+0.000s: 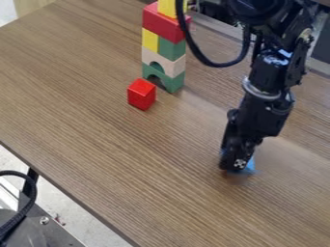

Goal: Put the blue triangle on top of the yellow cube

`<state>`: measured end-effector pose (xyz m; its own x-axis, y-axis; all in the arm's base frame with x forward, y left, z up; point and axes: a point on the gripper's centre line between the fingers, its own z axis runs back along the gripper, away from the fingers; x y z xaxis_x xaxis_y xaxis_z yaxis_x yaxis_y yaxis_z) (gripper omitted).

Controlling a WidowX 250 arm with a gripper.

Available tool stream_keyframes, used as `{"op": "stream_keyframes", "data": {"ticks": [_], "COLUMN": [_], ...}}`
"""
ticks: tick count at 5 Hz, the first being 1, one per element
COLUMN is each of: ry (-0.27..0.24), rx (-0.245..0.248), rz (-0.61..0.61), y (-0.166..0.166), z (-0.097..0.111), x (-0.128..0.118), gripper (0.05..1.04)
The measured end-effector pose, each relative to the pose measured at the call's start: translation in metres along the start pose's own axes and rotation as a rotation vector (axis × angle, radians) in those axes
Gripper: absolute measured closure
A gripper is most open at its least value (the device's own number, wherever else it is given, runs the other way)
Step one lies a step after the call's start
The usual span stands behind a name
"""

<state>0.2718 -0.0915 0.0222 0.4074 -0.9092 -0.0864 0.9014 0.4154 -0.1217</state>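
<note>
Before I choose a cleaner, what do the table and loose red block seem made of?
The table looks like wood or wood-look laminate, satin: brown, streaked grain. The loose red block is probably painted wood, smooth: solid colour on flat faces, though plastic is possible.

Camera view: block tower and gripper over the wood-grain desk [116, 159].
The gripper [238, 157] hung low right of centre, partly covering a blue piece [251, 166] at its tip; whether it held the piece could not be determined. The tower, upper left of the gripper, comprised, from the base, a green arch [174, 84], a pale arch [174, 64], yellow [149, 40] and green [171, 49] blocks side by side, a red slab [162, 24] and a yellow block [167, 8], cut by the view's edge. A loose red block [142, 94] stood near the base.
</note>
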Motion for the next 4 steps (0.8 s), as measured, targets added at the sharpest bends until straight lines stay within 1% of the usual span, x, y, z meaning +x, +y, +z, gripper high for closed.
{"op": "stream_keyframes", "data": {"ticks": [1, 2, 3, 4], "ry": [0.042, 0.074, 0.078, 0.133], "rx": [0.019, 0.066, 0.136, 0.191], "rz": [-0.044, -0.15, -0.296, -0.413], "y": [-0.001, 0.006, 0.014, 0.024], "z": [0.012, 0.055, 0.099, 0.135], "x": [-0.007, -0.01, -0.011, -0.024], "gripper": [0.54, 0.54, 0.54, 0.54]}}
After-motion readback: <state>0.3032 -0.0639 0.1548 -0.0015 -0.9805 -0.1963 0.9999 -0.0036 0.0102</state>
